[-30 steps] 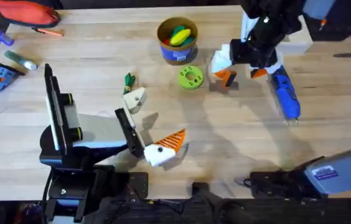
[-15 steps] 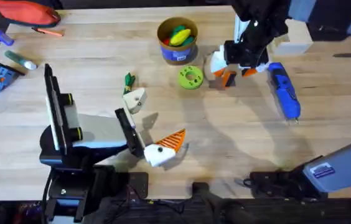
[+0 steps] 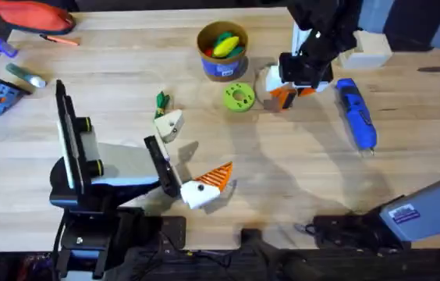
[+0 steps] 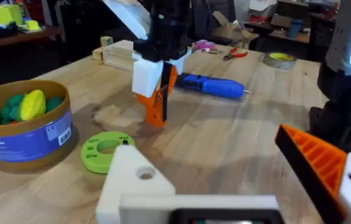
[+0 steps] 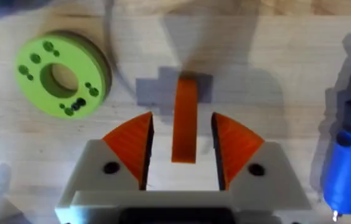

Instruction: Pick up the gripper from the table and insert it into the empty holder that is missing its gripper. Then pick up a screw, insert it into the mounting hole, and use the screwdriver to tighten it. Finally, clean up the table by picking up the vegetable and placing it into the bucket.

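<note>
Fingers of my right gripper (image 5: 182, 155) point straight down over the small orange plastic gripper block (image 5: 185, 118), which lies on the table just beside the lime-green flat disc with holes (image 5: 61, 73), so that it sits lengthwise between my orange ribbed pads (image 5: 129, 143). My jaws are parted, one pad on each side of the block with a narrow gap at either flank; nothing is clamped yet. The bright blue pen-shaped screwdriver (image 3: 356, 113) lies close by. My left gripper (image 3: 204, 187) has the small white angular holder (image 3: 168, 125) as one of its fingers; I cannot tell its opening.
</note>
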Robot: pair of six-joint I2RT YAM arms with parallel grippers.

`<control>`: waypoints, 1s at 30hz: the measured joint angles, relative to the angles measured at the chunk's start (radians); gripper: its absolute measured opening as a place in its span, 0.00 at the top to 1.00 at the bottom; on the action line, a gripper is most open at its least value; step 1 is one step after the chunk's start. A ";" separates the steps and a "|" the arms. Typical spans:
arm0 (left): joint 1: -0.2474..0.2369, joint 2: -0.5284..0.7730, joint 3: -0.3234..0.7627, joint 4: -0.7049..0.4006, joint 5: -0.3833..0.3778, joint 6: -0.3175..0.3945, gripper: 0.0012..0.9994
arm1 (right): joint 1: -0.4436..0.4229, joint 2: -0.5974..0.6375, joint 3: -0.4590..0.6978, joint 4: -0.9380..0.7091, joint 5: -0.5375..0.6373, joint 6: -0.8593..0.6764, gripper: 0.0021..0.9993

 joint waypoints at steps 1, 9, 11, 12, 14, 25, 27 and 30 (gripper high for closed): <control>0.000 0.000 0.000 0.000 0.000 0.000 0.01 | 0.000 0.000 0.000 -0.005 0.000 0.000 0.47; 0.000 0.000 0.000 0.000 0.000 0.000 0.01 | 0.000 0.000 0.000 -0.018 0.000 0.000 0.56; 0.000 0.000 0.000 0.000 0.000 0.000 0.01 | 0.000 0.000 0.000 -0.018 0.000 0.000 0.61; 0.000 0.000 0.000 0.000 0.000 0.000 0.01 | 0.000 0.000 0.000 -0.018 0.000 0.000 0.64; 0.000 0.000 0.000 0.000 0.000 0.000 0.01 | 0.000 0.000 0.000 -0.018 0.000 0.000 0.68; 0.000 0.000 0.000 0.000 0.000 0.000 0.01 | 0.000 0.000 0.000 -0.017 0.001 0.000 0.96; 0.000 0.000 0.000 0.000 0.000 0.000 0.01 | 0.000 0.000 0.000 -0.016 0.001 0.000 0.99; 0.000 0.000 0.000 0.000 0.000 0.000 0.01 | 0.000 0.000 0.000 -0.016 0.001 0.000 0.99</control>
